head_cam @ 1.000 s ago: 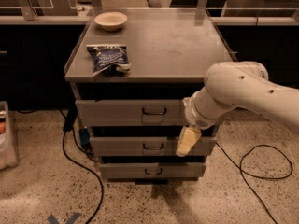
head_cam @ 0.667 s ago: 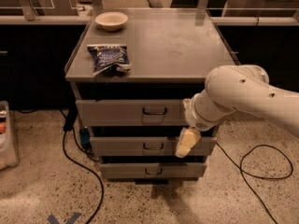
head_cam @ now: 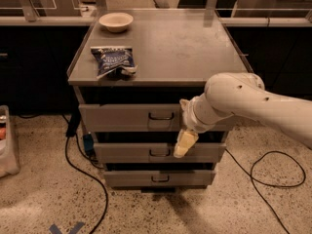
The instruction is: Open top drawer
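The top drawer [head_cam: 126, 117] is the widest grey drawer front, just under the cabinet top, and it looks closed. Its small dark loop handle [head_cam: 161, 116] sits at the centre. My gripper [head_cam: 184, 141] is a cream piece at the end of the white arm [head_cam: 243, 101]. It hangs in front of the drawer fronts, just right of the handle and a little below it, over the gap between the top drawer and the middle drawer [head_cam: 158, 152]. It holds nothing that I can see. The bottom drawer [head_cam: 158, 178] is closed.
A blue snack bag [head_cam: 113, 60] and a white bowl [head_cam: 116, 21] lie on the cabinet top [head_cam: 185, 43]. Black cables [head_cam: 87, 174] run across the speckled floor on the left, with another cable [head_cam: 273, 174] on the right. A white bin [head_cam: 7, 140] stands at the far left.
My gripper and arm have moved a little to the left, closer to the top drawer's handle. The drawers have not moved.
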{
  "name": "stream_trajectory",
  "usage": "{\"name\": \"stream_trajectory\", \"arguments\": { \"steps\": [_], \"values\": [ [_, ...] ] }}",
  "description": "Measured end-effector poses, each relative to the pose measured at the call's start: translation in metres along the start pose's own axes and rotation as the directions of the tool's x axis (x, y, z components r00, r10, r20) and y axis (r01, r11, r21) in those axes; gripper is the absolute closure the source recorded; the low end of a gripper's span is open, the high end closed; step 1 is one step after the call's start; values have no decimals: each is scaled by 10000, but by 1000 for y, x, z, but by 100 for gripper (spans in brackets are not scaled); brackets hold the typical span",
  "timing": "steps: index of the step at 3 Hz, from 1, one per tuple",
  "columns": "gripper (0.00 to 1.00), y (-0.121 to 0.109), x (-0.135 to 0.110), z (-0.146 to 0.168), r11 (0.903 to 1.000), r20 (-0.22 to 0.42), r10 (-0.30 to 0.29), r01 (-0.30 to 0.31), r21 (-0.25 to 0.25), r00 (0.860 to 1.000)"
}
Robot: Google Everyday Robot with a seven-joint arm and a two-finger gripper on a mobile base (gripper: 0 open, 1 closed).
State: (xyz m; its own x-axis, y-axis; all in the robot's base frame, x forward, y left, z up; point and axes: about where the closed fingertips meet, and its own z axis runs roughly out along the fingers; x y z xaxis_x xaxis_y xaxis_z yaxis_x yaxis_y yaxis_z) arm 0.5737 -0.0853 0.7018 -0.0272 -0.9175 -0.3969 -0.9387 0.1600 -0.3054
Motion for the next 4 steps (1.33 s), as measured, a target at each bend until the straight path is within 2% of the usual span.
{"name": "stream_trajectory", "arguments": {
  "steps": [1, 2, 3, 4],
  "values": [
    [0, -12, -7, 15, 9992, 260, -321, 315, 235, 9991],
    [0, -25, -2, 21, 9976, -73, -467, 470, 507, 9989],
    [0, -29, 13, 30, 9996, -530, -118, 131, 245, 9985],
    [0, -34, 34, 54, 9979, -921, 426, -468, -441, 9948]
  ]
}}
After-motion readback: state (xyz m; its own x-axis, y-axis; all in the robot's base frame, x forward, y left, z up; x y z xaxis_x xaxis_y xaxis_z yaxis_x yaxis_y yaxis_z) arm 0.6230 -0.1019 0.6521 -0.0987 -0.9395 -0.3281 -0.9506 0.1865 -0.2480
